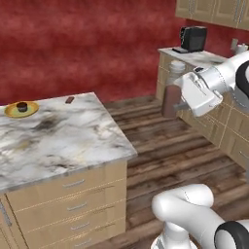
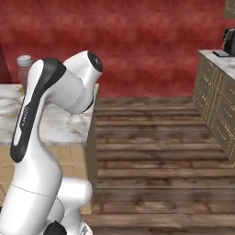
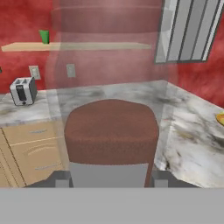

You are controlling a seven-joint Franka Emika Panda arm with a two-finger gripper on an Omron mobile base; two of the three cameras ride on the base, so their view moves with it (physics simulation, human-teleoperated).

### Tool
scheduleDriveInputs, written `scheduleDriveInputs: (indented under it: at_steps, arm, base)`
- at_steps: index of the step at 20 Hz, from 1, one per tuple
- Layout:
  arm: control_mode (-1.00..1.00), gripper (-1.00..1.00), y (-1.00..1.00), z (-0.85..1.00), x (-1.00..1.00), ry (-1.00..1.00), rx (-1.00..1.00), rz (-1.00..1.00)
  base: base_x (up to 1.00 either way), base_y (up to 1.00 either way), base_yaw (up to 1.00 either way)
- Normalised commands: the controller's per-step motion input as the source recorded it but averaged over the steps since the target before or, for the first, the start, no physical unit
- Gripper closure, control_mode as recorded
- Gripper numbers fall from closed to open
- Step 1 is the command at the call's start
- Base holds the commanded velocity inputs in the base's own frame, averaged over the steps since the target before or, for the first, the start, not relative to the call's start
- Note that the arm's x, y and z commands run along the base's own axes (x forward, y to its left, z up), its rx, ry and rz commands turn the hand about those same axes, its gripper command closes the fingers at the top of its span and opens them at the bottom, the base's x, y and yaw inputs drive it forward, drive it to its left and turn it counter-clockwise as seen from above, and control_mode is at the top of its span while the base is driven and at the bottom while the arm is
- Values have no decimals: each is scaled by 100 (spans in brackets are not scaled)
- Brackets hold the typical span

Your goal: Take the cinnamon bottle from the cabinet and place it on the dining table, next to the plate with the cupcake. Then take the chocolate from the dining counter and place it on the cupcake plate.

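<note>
My gripper [image 1: 179, 102] is shut on the cinnamon bottle [image 1: 171, 99], a slim clear bottle of reddish-brown powder with a grey cap. I hold it upright in the air over the wood floor, to the right of the dining table [image 1: 73, 141]. At the table's far left sits the yellow plate [image 1: 9, 111] with the dark cupcake [image 1: 22, 106]. The small chocolate [image 1: 70, 99] lies to the plate's right, near the far edge. In the hand view the cinnamon bottle [image 3: 111, 131] stands close between my fingertips [image 3: 61, 179]. The bottle's cap [image 2: 24, 62] peeks out behind my arm.
A black coffee machine [image 1: 193, 38] stands on the counter at the back right, above a run of wood cabinets [image 1: 228, 131]. The hand view shows a toaster [image 3: 22, 91], a green cup [image 3: 44, 36] on a wall shelf, and a plate edge [image 3: 220, 118].
</note>
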Motion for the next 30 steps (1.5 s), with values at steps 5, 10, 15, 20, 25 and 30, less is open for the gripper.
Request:
scheduleDriveInputs:
  at_steps: [5, 10, 15, 20, 25, 30]
  arm:
    - [100, 100, 0, 0, 0, 0, 0, 0]
    - [100, 100, 0, 0, 0, 0, 0, 0]
    - [100, 100, 0, 0, 0, 0, 0, 0]
    - [100, 100, 0, 0, 0, 0, 0, 0]
    - [100, 100, 0, 0, 0, 0, 0, 0]
    - [100, 100, 0, 0, 0, 0, 0, 0]
  base:
    - [55, -52, 8]
    - [54, -63, 0]
    - [56, -45, 13]
    - [63, -34, 19]
    - [69, -34, 13]
    - [80, -29, 9]
